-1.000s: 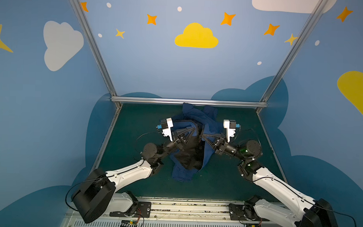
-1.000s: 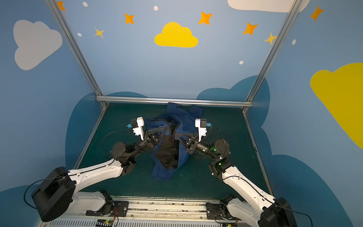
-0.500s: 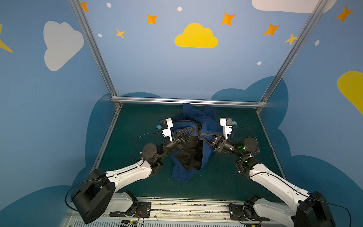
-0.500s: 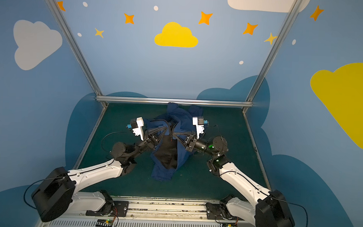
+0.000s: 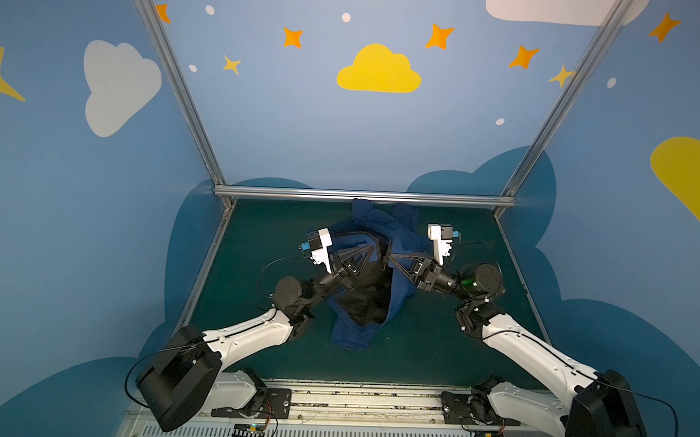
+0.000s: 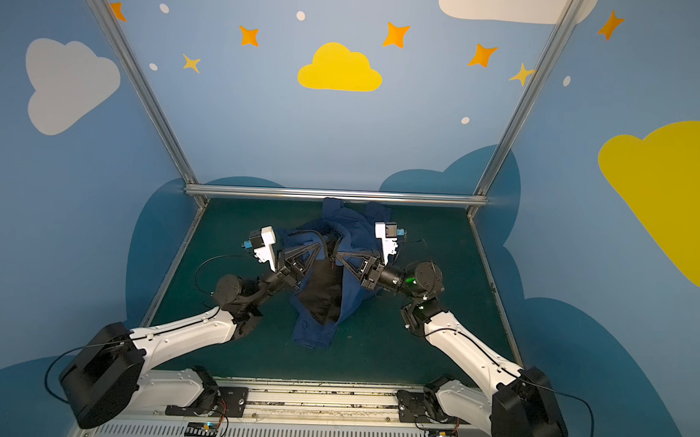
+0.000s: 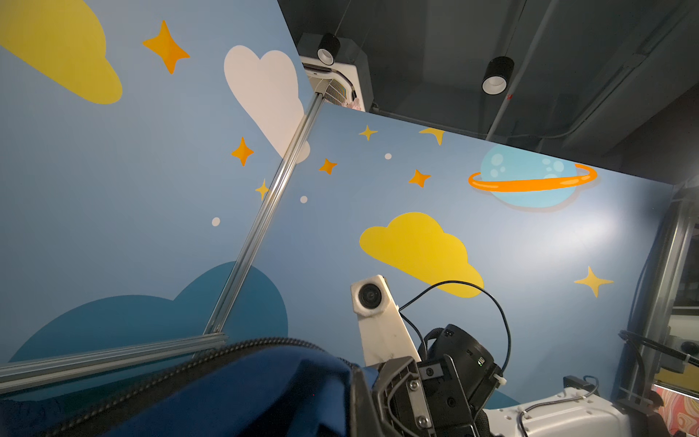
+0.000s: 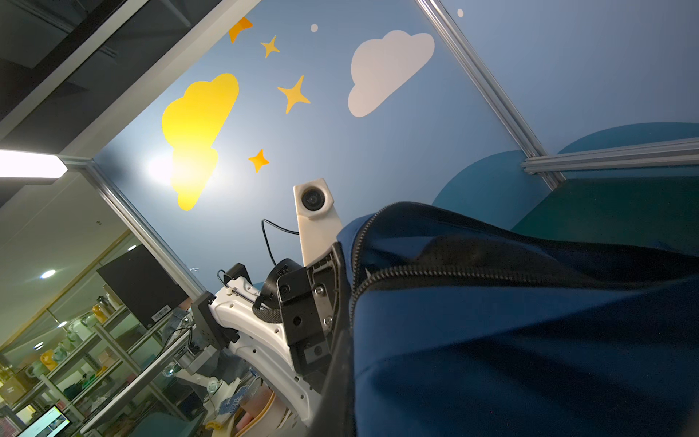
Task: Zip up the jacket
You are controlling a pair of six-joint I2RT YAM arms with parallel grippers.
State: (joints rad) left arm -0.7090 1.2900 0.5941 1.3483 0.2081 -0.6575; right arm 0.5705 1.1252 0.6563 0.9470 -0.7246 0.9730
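The navy jacket (image 5: 398, 295) lies crumpled in the middle of the green table, its black lining (image 5: 367, 300) turned up; it shows in both top views (image 6: 353, 297). Above it my left gripper (image 5: 380, 247) and right gripper (image 5: 390, 257) meet tip to tip, each shut on a front edge of the jacket and holding it off the table. In the left wrist view the blue cloth (image 7: 246, 393) with zipper teeth (image 7: 151, 374) hides my own jaws. The right wrist view shows the jacket (image 8: 529, 340) and two lines of zipper teeth (image 8: 454, 272).
The green table mat (image 5: 258, 264) is walled by blue panels, with an aluminium rail (image 5: 365, 196) along the back and posts at the back corners. The arm bases stand on a track (image 5: 334, 399) at the front. Each wrist view shows the other arm's camera (image 7: 372, 299).
The right arm has drawn slightly inward and back at the elbow, its gripper staying on the cloth. The left arm and the jacket have hardly moved.
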